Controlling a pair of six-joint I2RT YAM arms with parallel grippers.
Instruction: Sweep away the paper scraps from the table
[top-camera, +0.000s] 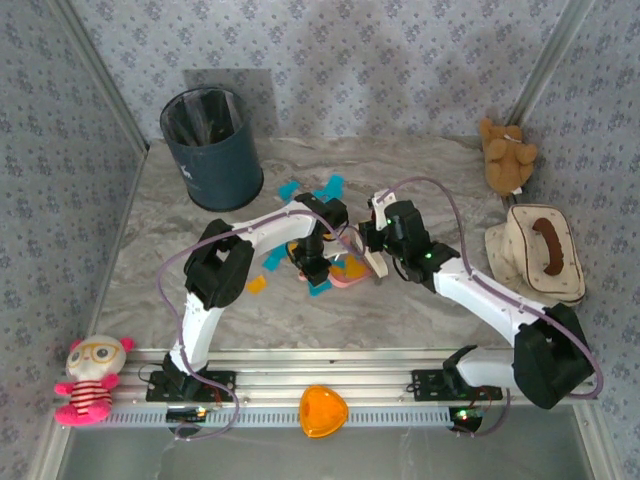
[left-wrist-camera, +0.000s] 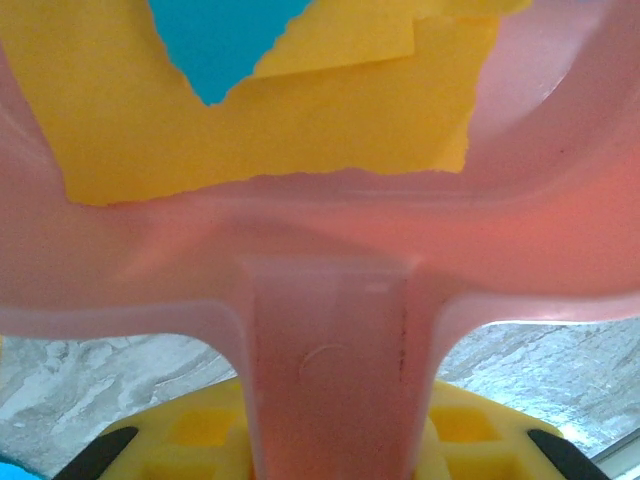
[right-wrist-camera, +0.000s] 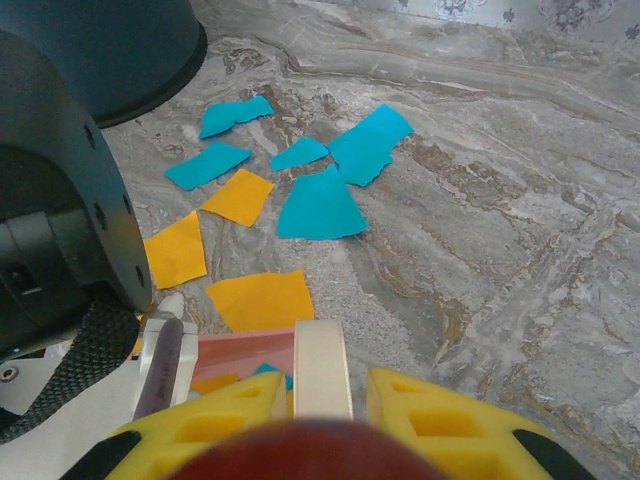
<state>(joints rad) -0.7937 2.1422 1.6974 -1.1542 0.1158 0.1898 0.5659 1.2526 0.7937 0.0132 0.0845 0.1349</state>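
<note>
Where the top external view looks down, the grey-beige, marble-veined table (top-camera: 150, 250) carries both arms at its centre. The left gripper (top-camera: 318, 268) is clamped on a pink plastic dustpan (top-camera: 347, 277). Just beside it, the right gripper (top-camera: 375, 248) is closed tight on a cream handle (top-camera: 377, 262). The paper scraps (top-camera: 325, 188), flat cyan and orange polygons, lie around the dustpan, most toward the far edge and a few toward the left edge. A dark blue cylindrical bin (top-camera: 212, 150) stands at the far left corner. A brown plush bear (top-camera: 508, 155) sits at the far right corner and a cream bag (top-camera: 540, 255) at the right edge. A pink doll (top-camera: 90, 378) sits at the near left corner, and an orange heart-shaped dish (top-camera: 322, 410) on the near rail.

In the left wrist view, the glossy dustpan (left-wrist-camera: 300, 230) widens from a flat, straight stem gripped between yellow fingers (left-wrist-camera: 200, 430) with square recesses. Orange scraps with ragged edges and one cyan scrap (left-wrist-camera: 250, 110) lie inside the pan.

In the right wrist view, the yellow fingers (right-wrist-camera: 450, 420) press narrowly on the rounded cream handle (right-wrist-camera: 320, 365). Beyond them, scraps (right-wrist-camera: 320, 205) lie flat on the veined table (right-wrist-camera: 500, 200), between the dustpan (right-wrist-camera: 245, 355) and the bin's round base (right-wrist-camera: 100, 50).
</note>
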